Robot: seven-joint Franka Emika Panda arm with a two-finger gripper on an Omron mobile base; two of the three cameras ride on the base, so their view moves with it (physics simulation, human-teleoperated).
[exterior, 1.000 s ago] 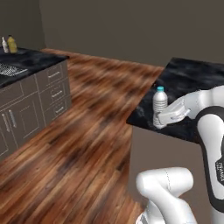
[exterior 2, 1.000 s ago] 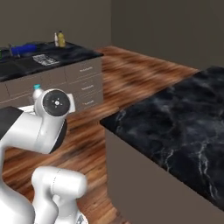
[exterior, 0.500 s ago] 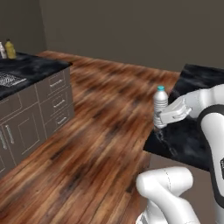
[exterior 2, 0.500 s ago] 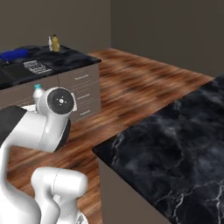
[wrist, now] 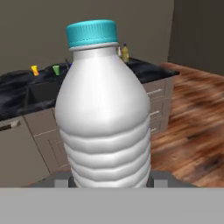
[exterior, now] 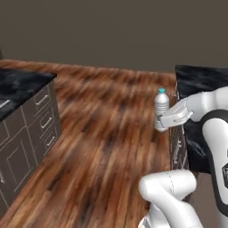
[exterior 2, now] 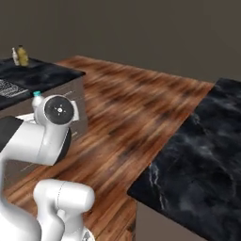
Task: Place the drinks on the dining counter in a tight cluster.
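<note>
My gripper point(exterior: 163, 121) is shut on the small white water bottle point(exterior: 161, 106) with a blue cap, holding it upright in the air over the wood floor, just left of the dining counter point(exterior: 200, 79). Seen from the hand, the water bottle point(wrist: 105, 113) stands large between the fingers. Its cap point(exterior 2: 36, 94) peeks over the arm in the right base view, where the dining counter point(exterior 2: 202, 155) spreads at the lower right. The yellow-orange juice jug point(exterior 2: 22, 55) and the slim white bottle point(exterior 2: 15, 57) stand together on the far narrow counter point(exterior 2: 42, 75).
A narrow black counter with brown cabinets point(exterior: 22, 116) runs along the left. A yellow cup point(wrist: 34, 70) and a green cup point(wrist: 56, 69) sit on it by the sink. Wood floor point(exterior: 102, 133) lies between the two counters.
The whole scene has shifted in both base views, so the base has moved. The bottle stays in the gripper at the same height.
</note>
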